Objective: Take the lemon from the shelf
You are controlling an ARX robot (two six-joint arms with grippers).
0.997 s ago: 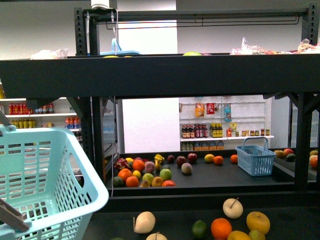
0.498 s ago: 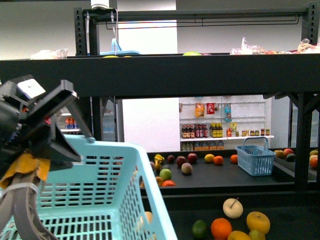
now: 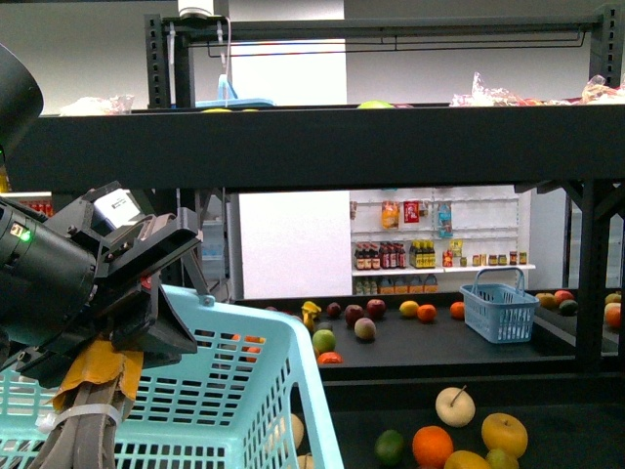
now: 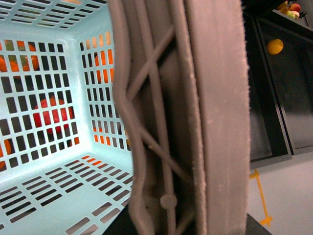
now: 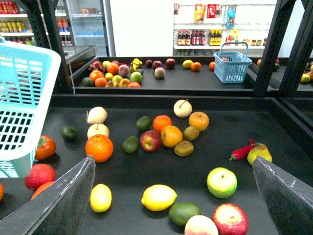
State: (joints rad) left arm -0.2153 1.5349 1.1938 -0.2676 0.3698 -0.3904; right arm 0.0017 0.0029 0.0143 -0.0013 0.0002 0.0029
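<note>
The lemon [image 5: 159,197], bright yellow and oval with a pointed end, lies on the dark lower tray of the shelf [image 5: 274,137] in the right wrist view. My right gripper [image 5: 172,160] hangs open above the tray, and the lemon lies between its two grey fingers [image 5: 63,205], untouched. The front view does not show the lemon. My left gripper [image 3: 161,322] is shut on the rim of a light blue basket [image 3: 244,391], and its grey finger [image 4: 220,98] fills the left wrist view. The basket [image 5: 24,98] is at the tray's left side.
Around the lemon lie a smaller yellow fruit [image 5: 100,197], a lime [image 5: 185,213], a green apple [image 5: 221,182], an orange [image 5: 99,147] and a red chilli [image 5: 242,151]. A small blue basket [image 3: 499,311] stands on the far rack. A black post [image 3: 591,274] rises at right.
My left arm has come up into the front view with the basket, which has shifted right. The arm now hides the left part of the scene.
</note>
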